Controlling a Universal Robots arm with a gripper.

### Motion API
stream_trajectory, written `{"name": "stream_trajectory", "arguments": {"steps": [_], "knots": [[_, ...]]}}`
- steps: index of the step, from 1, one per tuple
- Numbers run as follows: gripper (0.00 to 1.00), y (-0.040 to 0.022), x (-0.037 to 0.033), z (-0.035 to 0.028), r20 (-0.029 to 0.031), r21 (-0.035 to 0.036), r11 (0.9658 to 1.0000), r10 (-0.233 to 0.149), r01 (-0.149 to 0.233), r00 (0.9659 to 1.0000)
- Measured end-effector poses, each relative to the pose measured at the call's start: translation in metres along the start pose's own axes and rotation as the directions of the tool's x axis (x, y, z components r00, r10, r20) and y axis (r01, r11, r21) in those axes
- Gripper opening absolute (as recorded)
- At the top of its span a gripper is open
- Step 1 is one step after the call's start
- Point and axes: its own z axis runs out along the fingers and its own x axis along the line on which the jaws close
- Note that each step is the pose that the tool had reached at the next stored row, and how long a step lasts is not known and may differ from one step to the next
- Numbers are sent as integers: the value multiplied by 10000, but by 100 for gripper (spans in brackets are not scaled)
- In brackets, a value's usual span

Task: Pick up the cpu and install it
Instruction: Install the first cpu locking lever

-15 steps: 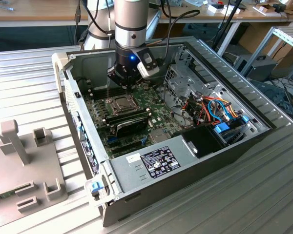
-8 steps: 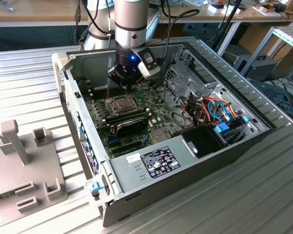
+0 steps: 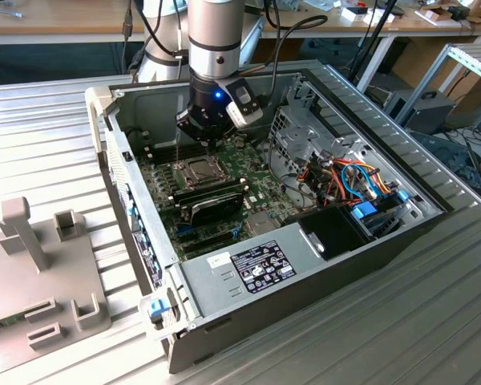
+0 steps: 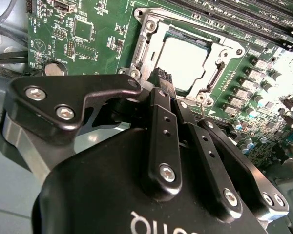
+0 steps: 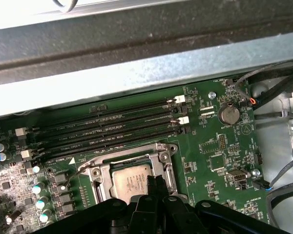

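Observation:
The cpu [image 4: 183,61] is a flat silvery-grey square lying inside the socket's metal frame [image 4: 146,29] on the green motherboard; it also shows in the first wrist view [image 5: 132,183] and, very small, in the exterior view [image 3: 200,169]. My gripper [image 4: 163,78] hangs just above the edge of the socket frame, its two black fingers pressed together with nothing between them. In the first wrist view the gripper [image 5: 156,181] overlaps one edge of the cpu. From the exterior view, the gripper [image 3: 206,138] sits low inside the open computer case, over the board.
Empty black memory slots [image 5: 112,124] run beside the socket. A coin battery [image 5: 229,114] sits on the board. The case wall [image 3: 116,152], a drive cage [image 3: 305,136] with coloured cables and a black card [image 3: 212,200] hem in the board. A grey fixture [image 3: 40,265] stands outside.

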Motion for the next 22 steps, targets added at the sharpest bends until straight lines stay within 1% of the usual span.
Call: {"name": "stream_trajectory", "arguments": {"steps": [3, 5, 6, 8, 9, 10, 11, 12, 15, 17, 18, 20, 21, 22], "knots": [[11, 0, 0, 0, 2, -5, 10000, -59, 59, 10000], [11, 0, 0, 0, 7, -41, 9990, -436, 436, 9990], [11, 0, 0, 0, 10, -60, 9981, -621, 621, 9981], [11, 0, 0, 0, 19, -100, 9948, -1014, 1014, 9948], [11, 0, 0, 0, 26, -124, 9918, -1268, 1269, 9919], [11, 0, 0, 1, 31, -140, 9894, -1444, 1445, 9895], [11, 1, 0, 2, 35, -147, 9859, -1666, 1666, 9860], [11, 1, 0, 1, 34, -146, 9854, -1695, 1695, 9855], [11, 0, 0, 1, 28, -142, 9853, -1701, 1702, 9854], [11, 0, 1, 4, -191, -134, 9852, -1712, 1709, 9851], [11, 0, 1, 5, -335, -129, 9851, -1718, 1715, 9846], [11, 0, 1, 8, -652, -115, 9848, -1735, 1731, 9827], [11, 0, 1, 10, -832, -109, 9846, -1747, 1744, 9811], [11, 0, 1, 9, -836, -106, 9846, -1747, 1744, 9811]]}}
